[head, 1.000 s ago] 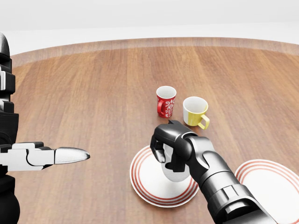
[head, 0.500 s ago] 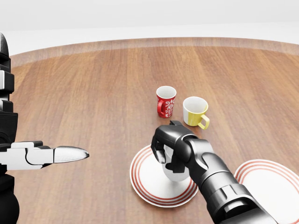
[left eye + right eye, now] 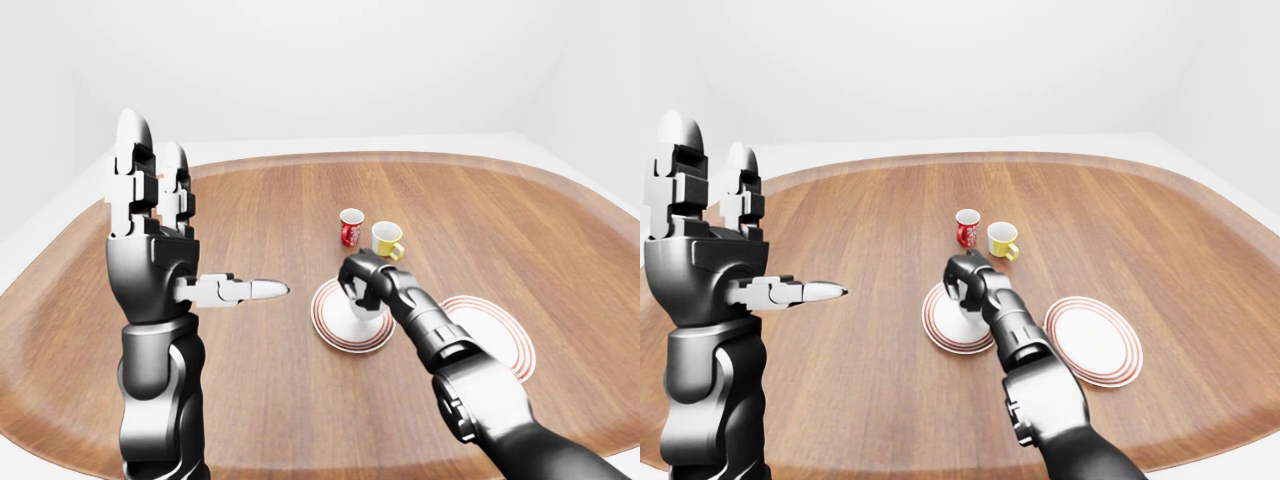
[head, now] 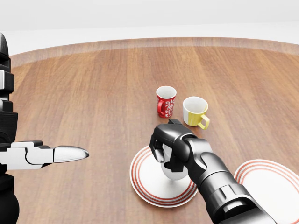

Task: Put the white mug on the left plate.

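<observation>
The white mug [image 4: 174,175] is over the middle of the left plate [image 4: 140,185], a white plate with red rings. My right hand [image 4: 168,150] is shut on the mug from above and hides its rim and handle. I cannot tell whether the mug's base touches the plate. My left hand [image 3: 160,200] is raised upright at the left of the left-eye view. It is open, with its thumb [image 4: 70,154] pointing right, well away from the plate.
A red patterned mug [image 4: 165,101] and a yellow mug [image 4: 195,111] stand side by side just above the left plate in the head view. A second red-ringed plate [image 4: 273,186] lies at the lower right. The round wooden table [image 4: 93,93] extends to the left.
My right hand and the white mug dipped slightly, then came back up and a little left over the left plate. The left hand has stayed put.
</observation>
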Robot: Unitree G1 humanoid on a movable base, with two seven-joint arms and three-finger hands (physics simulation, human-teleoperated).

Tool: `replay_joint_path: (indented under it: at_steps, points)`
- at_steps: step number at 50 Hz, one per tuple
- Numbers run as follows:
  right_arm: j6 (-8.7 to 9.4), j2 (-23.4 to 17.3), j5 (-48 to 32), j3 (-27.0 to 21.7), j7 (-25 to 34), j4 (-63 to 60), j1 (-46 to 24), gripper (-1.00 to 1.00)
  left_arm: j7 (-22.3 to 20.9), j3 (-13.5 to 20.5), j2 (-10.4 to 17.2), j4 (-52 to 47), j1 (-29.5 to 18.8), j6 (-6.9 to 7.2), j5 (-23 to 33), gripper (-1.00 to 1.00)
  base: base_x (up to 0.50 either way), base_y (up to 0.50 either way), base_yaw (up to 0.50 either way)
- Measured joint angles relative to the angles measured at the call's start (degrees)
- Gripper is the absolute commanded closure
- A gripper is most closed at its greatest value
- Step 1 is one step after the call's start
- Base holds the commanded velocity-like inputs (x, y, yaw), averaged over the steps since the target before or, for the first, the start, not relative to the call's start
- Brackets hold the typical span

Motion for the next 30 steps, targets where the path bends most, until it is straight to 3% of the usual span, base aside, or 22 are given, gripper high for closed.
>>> replay_joint_path:
  at_steps: [28,29,30]
  points:
    - [0.00,-0.02,-0.11,0.07,-0.31,0.20,0.20,1.00,0.02,-0.07,-0.02,-0.20,0.08,0.00,-0.01,-1.00,0.00,0.00,0.00]
    - [0.00,-0.02,-0.11,0.06,-0.31,0.20,0.20,0.77,0.02,-0.08,-0.03,-0.20,0.09,0.00,-0.01,-1.00,0.00,0.00,0.00]
    - [0.00,-0.03,-0.05,0.07,-0.31,0.17,0.20,-0.39,0.01,-0.08,-0.03,-0.20,0.11,0.00,0.00,-1.00,0.00,0.00,0.00]
